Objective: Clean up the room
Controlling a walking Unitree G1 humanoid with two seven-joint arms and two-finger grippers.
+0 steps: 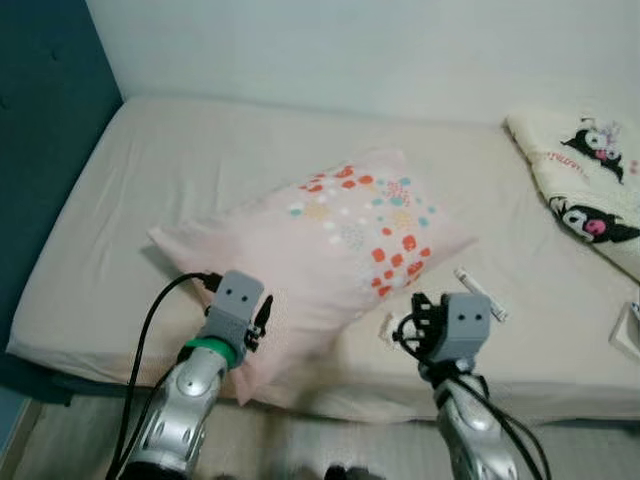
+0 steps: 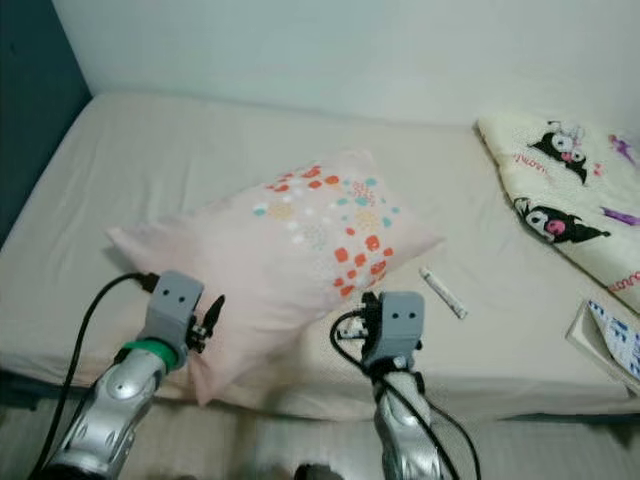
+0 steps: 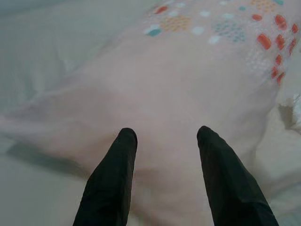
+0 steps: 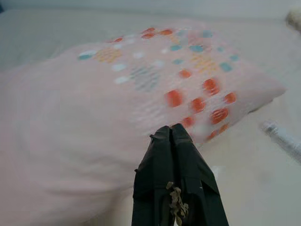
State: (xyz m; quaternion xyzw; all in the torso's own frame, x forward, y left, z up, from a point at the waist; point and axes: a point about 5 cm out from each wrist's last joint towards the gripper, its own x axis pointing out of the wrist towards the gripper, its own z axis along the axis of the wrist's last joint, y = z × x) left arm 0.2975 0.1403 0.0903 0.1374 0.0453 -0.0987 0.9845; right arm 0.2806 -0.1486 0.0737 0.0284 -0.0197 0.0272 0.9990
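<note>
A pale pink pillow (image 1: 330,250) with red, orange and teal dots lies slanted across the beige bed (image 1: 180,170), one corner hanging over the front edge. My left gripper (image 3: 167,134) is open, its two black fingers spread just above the pillow's near, plain end. My right gripper (image 4: 170,129) is shut with nothing between its tips, and it points at the pillow's dotted edge from the front. In the eye views the left gripper (image 1: 262,322) sits at the pillow's front corner and the right gripper (image 1: 415,325) is beside its right edge.
A small white tube (image 2: 441,292) lies on the sheet right of the pillow. A cream blanket (image 1: 590,185) with cartoon figures is folded at the far right, with a small box (image 2: 610,345) below it. A dark teal padded headboard bounds the left.
</note>
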